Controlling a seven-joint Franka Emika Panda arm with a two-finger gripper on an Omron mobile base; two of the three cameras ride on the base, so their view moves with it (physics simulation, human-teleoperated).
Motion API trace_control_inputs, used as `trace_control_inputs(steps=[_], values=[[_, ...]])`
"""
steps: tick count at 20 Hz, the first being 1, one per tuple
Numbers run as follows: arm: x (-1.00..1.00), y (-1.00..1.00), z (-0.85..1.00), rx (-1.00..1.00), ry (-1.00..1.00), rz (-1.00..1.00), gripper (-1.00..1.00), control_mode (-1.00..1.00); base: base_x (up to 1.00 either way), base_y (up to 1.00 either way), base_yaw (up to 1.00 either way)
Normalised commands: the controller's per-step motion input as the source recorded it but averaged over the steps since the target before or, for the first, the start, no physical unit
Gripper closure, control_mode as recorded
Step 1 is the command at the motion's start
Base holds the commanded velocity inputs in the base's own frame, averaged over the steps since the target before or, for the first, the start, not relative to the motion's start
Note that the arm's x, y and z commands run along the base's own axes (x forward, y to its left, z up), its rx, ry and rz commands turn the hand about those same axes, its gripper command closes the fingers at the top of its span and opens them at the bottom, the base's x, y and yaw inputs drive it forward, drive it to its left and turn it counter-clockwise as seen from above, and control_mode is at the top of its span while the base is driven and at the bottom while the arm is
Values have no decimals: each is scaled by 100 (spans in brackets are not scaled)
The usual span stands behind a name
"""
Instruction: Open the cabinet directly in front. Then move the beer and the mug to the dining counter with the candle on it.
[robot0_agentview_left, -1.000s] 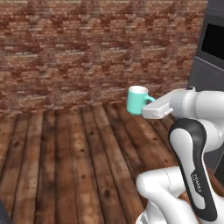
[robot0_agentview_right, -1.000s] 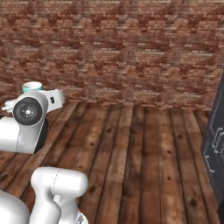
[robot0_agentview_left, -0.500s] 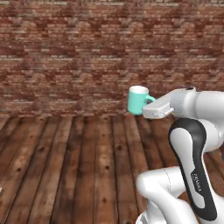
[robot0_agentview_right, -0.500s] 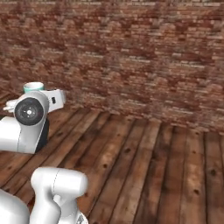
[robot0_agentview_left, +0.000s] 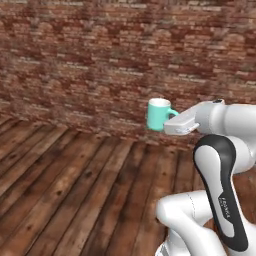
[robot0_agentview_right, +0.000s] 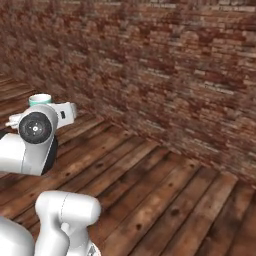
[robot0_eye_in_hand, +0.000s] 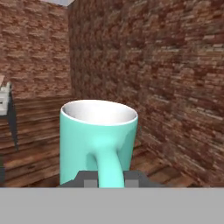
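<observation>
My gripper (robot0_agentview_left: 172, 121) is closed tight on the loop handle of the small mint-green ceramic mug (robot0_agentview_left: 159, 114), and I hold it up in the air in front of me, well above the dark wooden plank floor (robot0_agentview_left: 75, 185). In the left base view the mug hangs upright at the end of my white hand, its pale rim on top and its handle turned back toward my wrist, with the red-brown brick wall (robot0_agentview_left: 100, 65) behind it. In the right base view only the mug's (robot0_agentview_right: 40, 100) pale rim and a sliver of teal show above my dark wrist joint, and the same brick wall (robot0_agentview_right: 175, 75) runs away at an angle over the plank floor (robot0_agentview_right: 160, 200). In the hand view the mug (robot0_eye_in_hand: 97, 140) sits straight ahead and close, its white inside visible, its handle pointing at the camera and running down between my two small dark fingertips (robot0_eye_in_hand: 87, 179), which press on it from either side. Past the mug, brick walls (robot0_eye_in_hand: 175, 78) meet in a corner, and floor planks (robot0_eye_in_hand: 35, 131) stretch toward it.
</observation>
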Motion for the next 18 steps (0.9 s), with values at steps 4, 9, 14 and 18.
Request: trace_control_inputs(steps=[4,9,14,18], values=[[0,0,0,0,0,0,100,100,100,-15,58],[0,0,0,0,0,0,100,100,100,-17,57],[0,0,0,0,0,0,100,100,100,-6,50],[0,0,0,0,0,0,100,100,100,0,40]])
